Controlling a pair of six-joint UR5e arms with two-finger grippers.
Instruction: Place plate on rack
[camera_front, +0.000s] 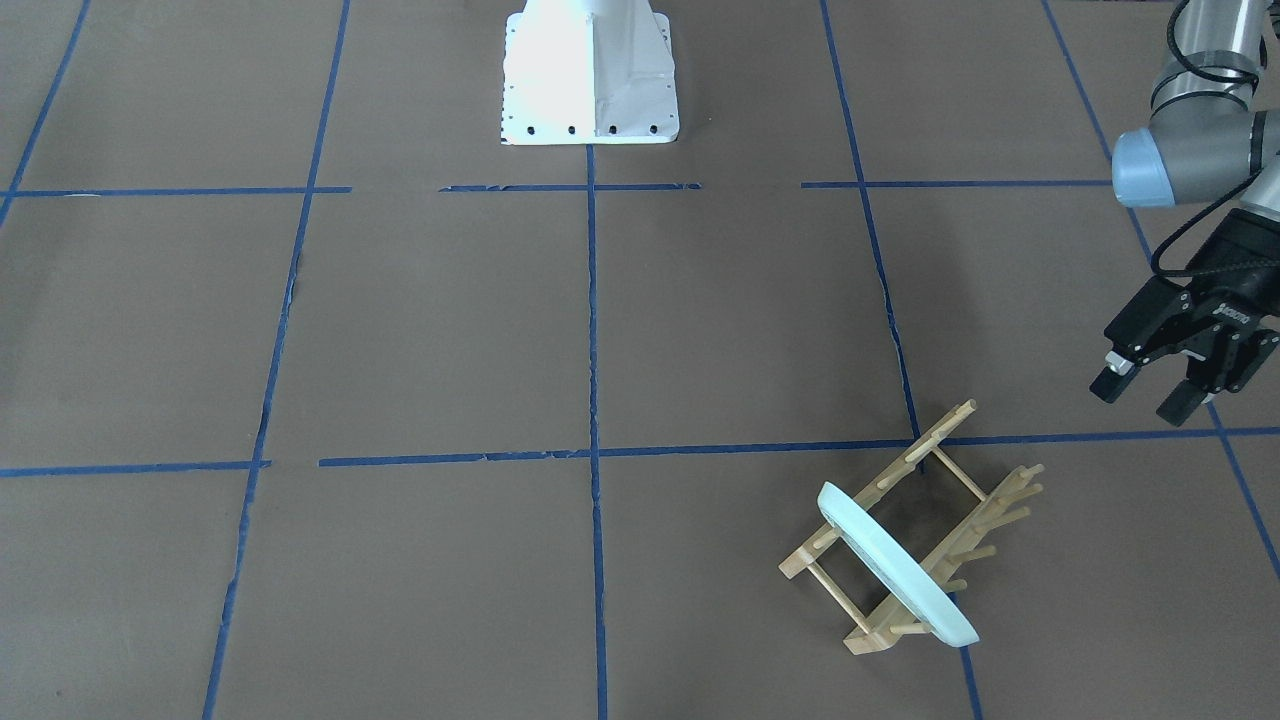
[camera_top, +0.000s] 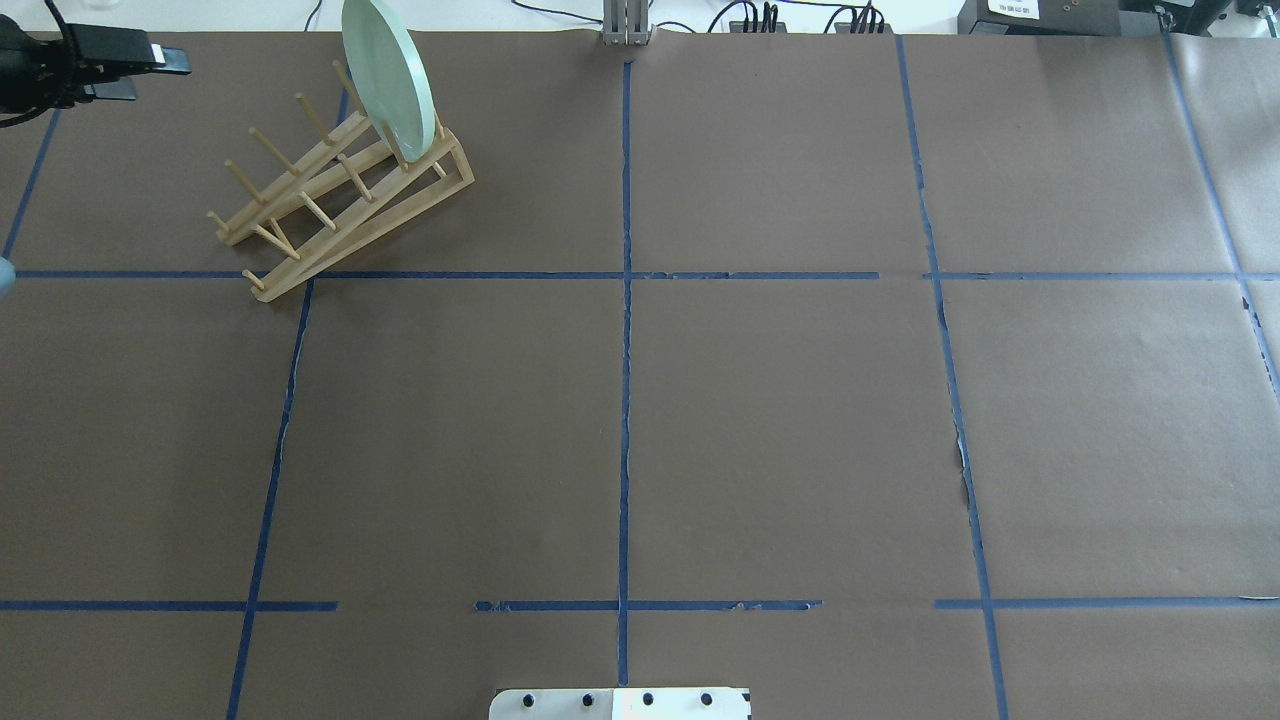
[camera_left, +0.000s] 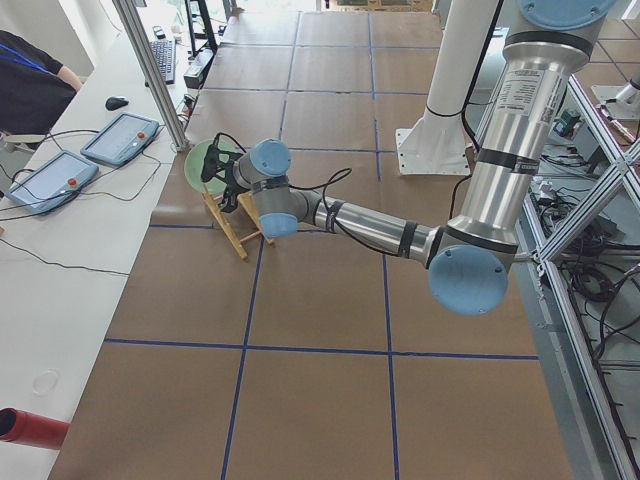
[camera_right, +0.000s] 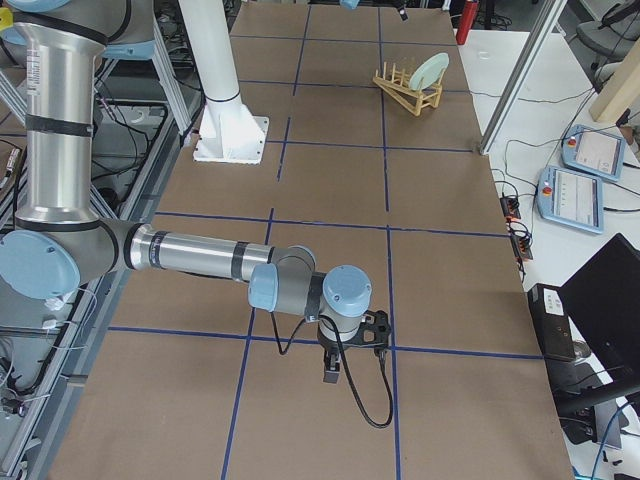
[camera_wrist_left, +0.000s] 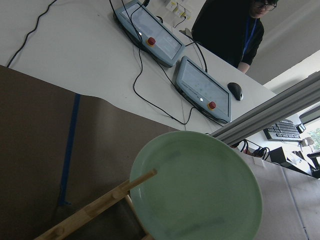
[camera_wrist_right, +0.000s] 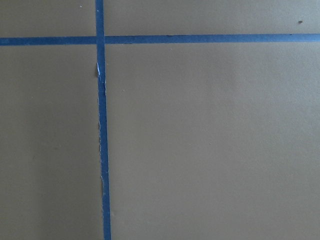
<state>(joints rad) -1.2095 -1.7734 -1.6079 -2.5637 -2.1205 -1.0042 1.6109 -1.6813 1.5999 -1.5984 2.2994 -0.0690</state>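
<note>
Front-facing view: plate (camera_front: 895, 565) stands on edge in the rack (camera_front: 935, 440), slotted between pegs at the end nearest the operators' side, leaning a bit. Rack sits on the bench (camera_front: 450, 330), robot's left half. Left gripper (camera_front: 1143, 395) hangs up and off to the side, well apart from plate; fingers spread, nothing btwn them. Right gripper (camera_right: 332, 376) shows only in the right side view, low over bare bench, far from rack; its fingers are spread. Judgement: placement looks done, task approx complete. Next move, imo: just take the left arm clear w/o clipping rim or pegs, since a plate on edge tips easily.
</note>
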